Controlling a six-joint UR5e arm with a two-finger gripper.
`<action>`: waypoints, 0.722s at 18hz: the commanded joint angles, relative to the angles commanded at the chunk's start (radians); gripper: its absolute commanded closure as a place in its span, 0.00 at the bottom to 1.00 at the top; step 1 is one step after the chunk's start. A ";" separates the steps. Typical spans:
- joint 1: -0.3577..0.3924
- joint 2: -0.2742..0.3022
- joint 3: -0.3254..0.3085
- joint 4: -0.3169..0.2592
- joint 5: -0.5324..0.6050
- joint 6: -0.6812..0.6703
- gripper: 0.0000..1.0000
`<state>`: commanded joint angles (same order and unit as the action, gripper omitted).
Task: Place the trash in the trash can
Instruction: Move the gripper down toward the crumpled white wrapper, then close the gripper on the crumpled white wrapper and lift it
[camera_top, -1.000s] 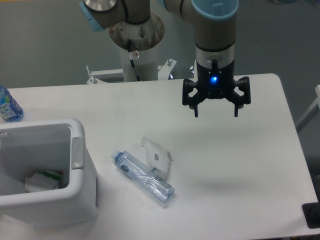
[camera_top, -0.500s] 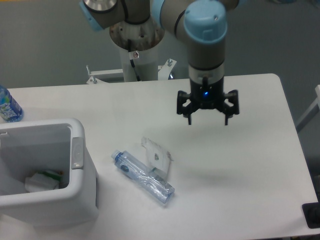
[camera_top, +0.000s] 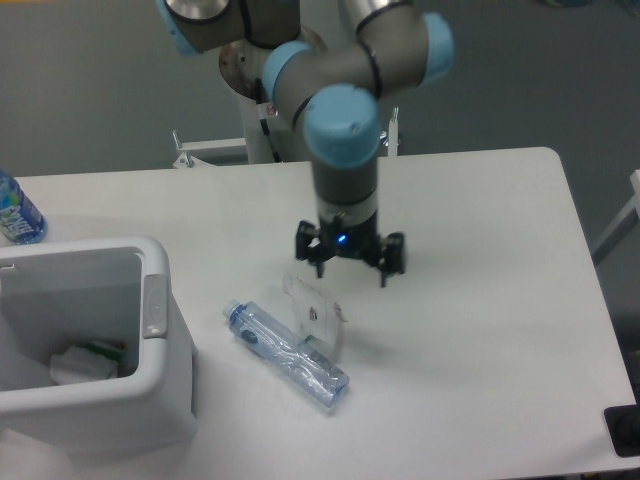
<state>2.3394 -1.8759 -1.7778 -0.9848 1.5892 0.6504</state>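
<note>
From where I stand the gripper (camera_top: 350, 272) hangs with its fingers spread wide and nothing in them, high above the table near the far edge of the crumpled wrapper (camera_top: 314, 308). The crushed bottle (camera_top: 285, 353) lies flat on the table (camera_top: 500, 330), touching the wrapper, with the white trash can (camera_top: 160, 370) off to its left

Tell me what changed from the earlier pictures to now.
The gripper moved left and down, from over the right part of the table to high above the table near the wrapper. It is open and holds nothing. The bottle, wrapper and bin stayed in place.
</note>
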 joint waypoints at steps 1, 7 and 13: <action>-0.002 -0.005 -0.014 0.003 0.000 0.000 0.00; -0.031 -0.072 -0.042 0.055 0.000 -0.011 0.00; -0.035 -0.095 -0.035 0.064 0.009 -0.018 0.15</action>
<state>2.3040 -1.9712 -1.8132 -0.9204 1.5984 0.6320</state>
